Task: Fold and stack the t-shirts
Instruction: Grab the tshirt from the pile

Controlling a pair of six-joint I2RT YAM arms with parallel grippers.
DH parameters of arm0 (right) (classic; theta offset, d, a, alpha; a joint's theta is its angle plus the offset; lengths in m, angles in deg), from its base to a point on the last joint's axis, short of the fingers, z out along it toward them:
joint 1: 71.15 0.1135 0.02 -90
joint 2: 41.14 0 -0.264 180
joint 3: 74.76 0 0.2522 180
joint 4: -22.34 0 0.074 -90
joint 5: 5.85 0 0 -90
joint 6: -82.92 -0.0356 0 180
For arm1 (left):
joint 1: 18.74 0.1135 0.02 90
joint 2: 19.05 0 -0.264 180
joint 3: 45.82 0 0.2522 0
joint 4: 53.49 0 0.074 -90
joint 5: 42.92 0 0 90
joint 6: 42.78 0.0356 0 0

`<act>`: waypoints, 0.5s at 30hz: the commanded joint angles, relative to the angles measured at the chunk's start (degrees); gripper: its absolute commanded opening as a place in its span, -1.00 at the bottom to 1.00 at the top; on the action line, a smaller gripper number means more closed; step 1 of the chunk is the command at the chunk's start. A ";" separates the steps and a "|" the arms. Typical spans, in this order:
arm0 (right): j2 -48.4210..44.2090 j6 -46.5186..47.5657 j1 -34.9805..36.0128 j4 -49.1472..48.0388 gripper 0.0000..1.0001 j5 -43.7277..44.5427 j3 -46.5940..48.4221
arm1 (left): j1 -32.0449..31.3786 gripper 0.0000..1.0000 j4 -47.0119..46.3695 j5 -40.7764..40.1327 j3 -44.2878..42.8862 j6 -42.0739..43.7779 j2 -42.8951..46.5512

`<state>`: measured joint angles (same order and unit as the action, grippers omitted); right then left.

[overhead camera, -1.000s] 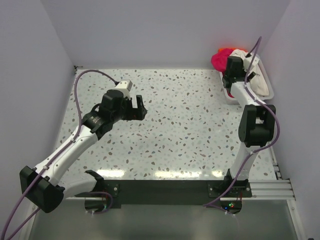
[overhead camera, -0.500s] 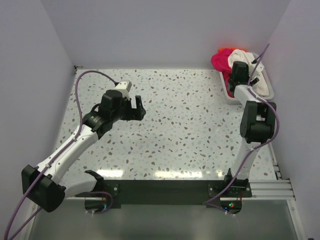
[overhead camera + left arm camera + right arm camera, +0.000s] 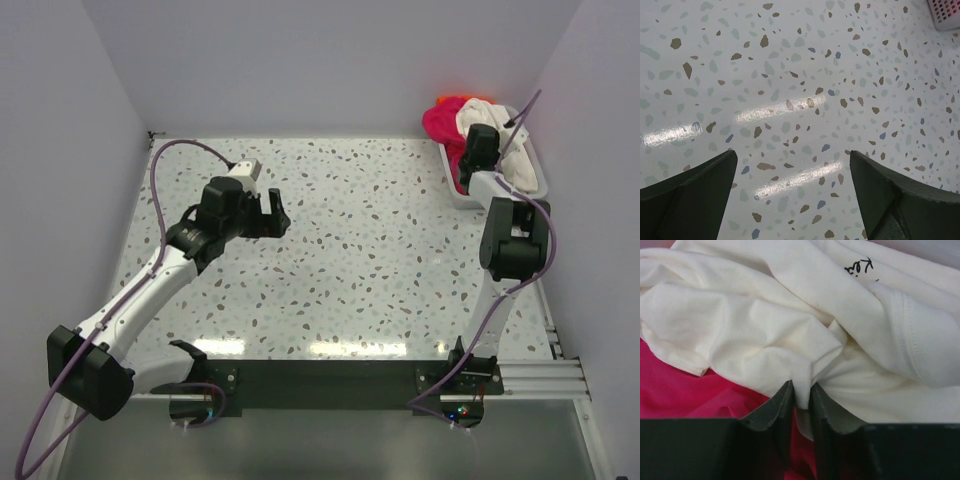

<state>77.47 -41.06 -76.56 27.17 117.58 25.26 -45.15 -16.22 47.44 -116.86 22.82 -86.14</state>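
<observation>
Only the right wrist view shows the grip. The right gripper (image 3: 801, 390) has its fingers pinched together on a fold of the cream t-shirt (image 3: 790, 315), which lies over the magenta t-shirt (image 3: 680, 390).

The top view places both shirts in the white basket (image 3: 541, 178) at the far right corner of the table (image 3: 380, 260). There the wrist hides the fingers.

The left wrist view shows the left gripper (image 3: 792, 157) spread wide above bare table, holding nothing. The basket's corner is cut off at that view's edge. The black print on the cream cloth is too partial to read.

Since a second ago, the right arm has reached farther into the basket and its fingers have come together. The left arm has shifted slightly.
</observation>
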 commanded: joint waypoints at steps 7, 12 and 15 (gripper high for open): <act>-7.59 1.02 -0.22 -13.30 -1.00 0.58 -6.62 | 0.66 1.00 -3.12 2.01 0.50 0.76 0.47; -12.43 2.51 -0.13 -19.00 -1.00 0.23 -14.09 | 0.66 1.00 -3.64 2.89 0.68 0.67 0.82; -15.77 2.95 0.05 -20.86 -1.00 -0.21 -17.43 | 0.75 1.00 -3.82 3.42 0.94 0.67 1.00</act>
<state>67.55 -39.16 -76.82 15.32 116.09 10.14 -44.97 -16.92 49.26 -116.29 22.82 -86.14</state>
